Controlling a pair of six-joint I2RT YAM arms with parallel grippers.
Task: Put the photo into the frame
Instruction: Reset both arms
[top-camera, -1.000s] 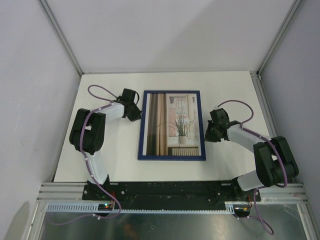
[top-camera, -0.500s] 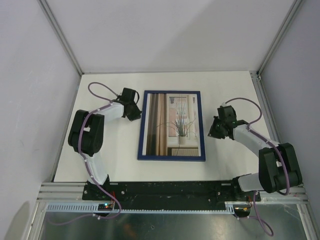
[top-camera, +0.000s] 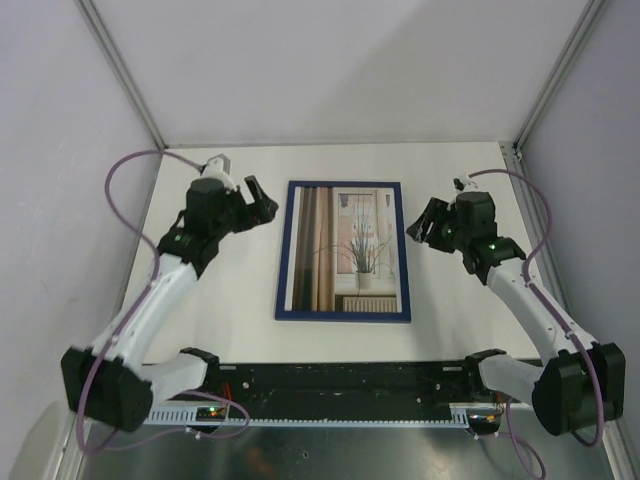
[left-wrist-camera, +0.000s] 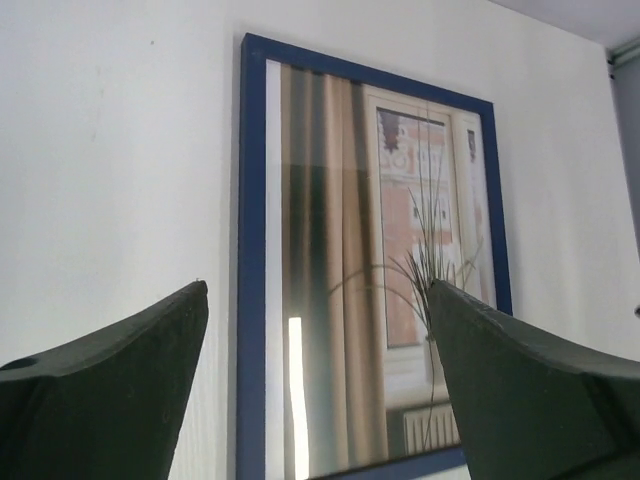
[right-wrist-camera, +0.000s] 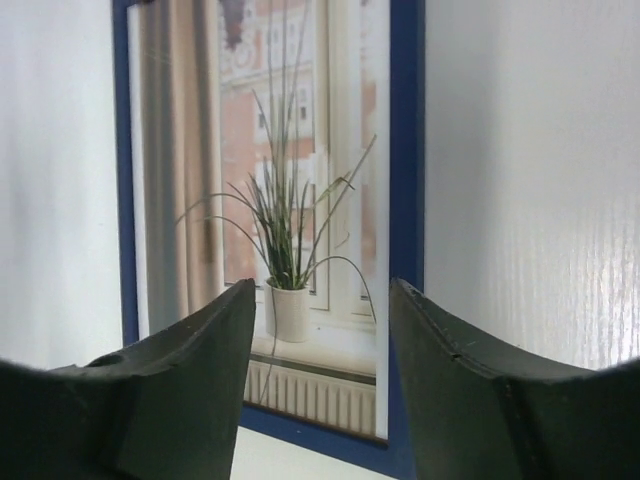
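On counter (top-camera: 230, 310): photo (top-camera: 345, 248) inside blue frame (top-camera: 283, 250), flat; left fingers (left-wrist-camera: 110, 390) wide, right fingers (right-wrist-camera: 170, 400) narrower, both empty

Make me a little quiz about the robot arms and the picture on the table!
1. True or false: the photo sits inside the frame.
2. In the top view, where is the left gripper? A) left of the frame B) right of the frame C) on top of the photo
3. Fill in: the left gripper and the right gripper both hold ____.

Key: 1 true. 2 A. 3 nothing; both are open.
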